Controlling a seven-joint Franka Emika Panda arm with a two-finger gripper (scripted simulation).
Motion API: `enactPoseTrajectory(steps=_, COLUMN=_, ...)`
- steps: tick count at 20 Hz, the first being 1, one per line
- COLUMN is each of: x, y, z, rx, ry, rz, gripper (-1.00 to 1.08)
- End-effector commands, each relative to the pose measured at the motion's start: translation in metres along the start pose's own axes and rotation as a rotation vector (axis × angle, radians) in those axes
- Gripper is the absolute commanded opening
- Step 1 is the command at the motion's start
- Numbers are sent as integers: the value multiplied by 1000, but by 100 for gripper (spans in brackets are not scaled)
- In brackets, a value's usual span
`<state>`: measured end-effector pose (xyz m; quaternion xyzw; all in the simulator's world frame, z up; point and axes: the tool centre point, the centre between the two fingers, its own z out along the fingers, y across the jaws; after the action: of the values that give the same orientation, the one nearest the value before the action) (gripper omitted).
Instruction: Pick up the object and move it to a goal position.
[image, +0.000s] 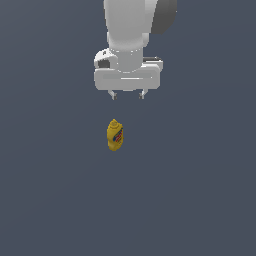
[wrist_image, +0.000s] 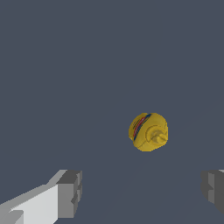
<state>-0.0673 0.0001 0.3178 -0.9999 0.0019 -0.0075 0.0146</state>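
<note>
Biggest worry for me right now: my gripper (image: 128, 95) is parked above the mustard bottle (image: 115, 135), but not centred on it. In the exterior view the bottle sits a bit toward that view's left of the midpoint between the fingers, and in the wrist view it's ahead of the finger line rather than between the pads. If I drop straight down from here, I reckon one finger could land on the pointed cap or knock the bottle over, and a tipped bottle would be much harder to grab.

The fingers are spread wide and holding nothing, well apart from the bottle.

The bottle itself looks small and yellow, standing upright on the plain dark floor, with a red-blue label on its side. From the wrist view I'm looking down on its cap (wrist_image: 157, 135).
</note>
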Motion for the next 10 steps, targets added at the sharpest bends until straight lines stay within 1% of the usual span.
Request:
enactPoseTrajectory(steps=1, x=0, y=0, z=0, rx=0, ry=0, rz=0, gripper=100)
enactPoseTrajectory(steps=10, x=2, y=-6, z=-10, rx=22, ry=16, rz=-24, gripper=100)
